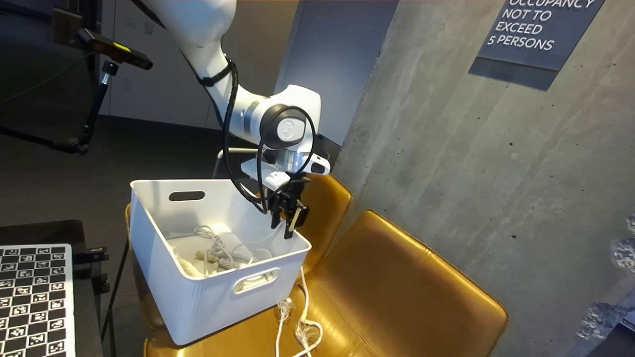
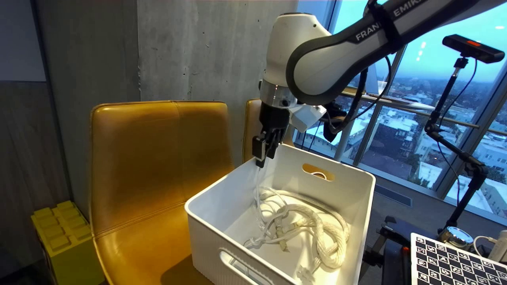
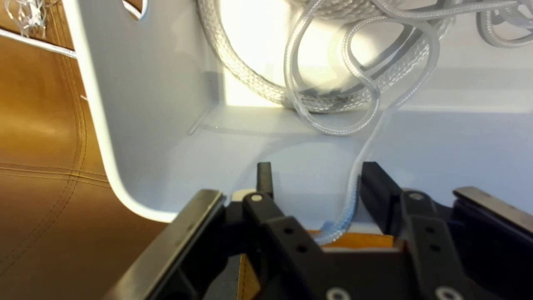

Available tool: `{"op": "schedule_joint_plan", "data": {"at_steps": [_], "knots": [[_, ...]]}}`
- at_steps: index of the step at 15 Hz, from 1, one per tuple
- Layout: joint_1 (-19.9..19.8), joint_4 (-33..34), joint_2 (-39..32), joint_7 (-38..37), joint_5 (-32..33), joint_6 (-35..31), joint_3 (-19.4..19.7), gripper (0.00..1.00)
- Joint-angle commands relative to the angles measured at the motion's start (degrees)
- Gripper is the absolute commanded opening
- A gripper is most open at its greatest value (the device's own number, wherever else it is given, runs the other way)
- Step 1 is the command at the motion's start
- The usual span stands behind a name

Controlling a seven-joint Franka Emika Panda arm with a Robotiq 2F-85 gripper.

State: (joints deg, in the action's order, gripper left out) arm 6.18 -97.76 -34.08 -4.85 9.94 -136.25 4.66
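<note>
My gripper (image 3: 317, 171) is open, its two black fingers well apart. A thin white cord (image 3: 356, 179) runs up between them, close to the finger on the right of the wrist view; whether it touches is unclear. Its upper end curls back towards the gripper's base, partly hidden by the left finger. In both exterior views the gripper (image 1: 283, 227) (image 2: 264, 158) points down at the rim of a white plastic bin (image 1: 218, 310) (image 2: 225, 215). The bin holds loops of thin cord and a thicker braided white rope (image 2: 336, 237) (image 3: 250, 83).
The bin stands on a tan leather chair (image 1: 407, 277) (image 2: 158, 158). A frayed white rope (image 1: 305, 325) lies on the seat beside it. A concrete wall (image 1: 471, 163) rises behind. A checkered board (image 1: 34, 297) (image 2: 455, 261) and a camera on a stand (image 1: 114, 48) (image 2: 473, 48) are nearby.
</note>
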Motion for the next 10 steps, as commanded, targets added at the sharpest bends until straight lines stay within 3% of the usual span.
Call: {"op": "schedule_joint_plan", "data": {"at_steps": [1,5,10], "knots": [[0.2,1.6,-1.4,-1.4,1.3,-0.7,0.0,0.27],[0.4,1.5,-1.5,-1.4,1.4,-0.8,0.0,0.0],[0.9,-1.3,1.2,-1.2,1.7,-1.4,-0.2,0.01]]}}
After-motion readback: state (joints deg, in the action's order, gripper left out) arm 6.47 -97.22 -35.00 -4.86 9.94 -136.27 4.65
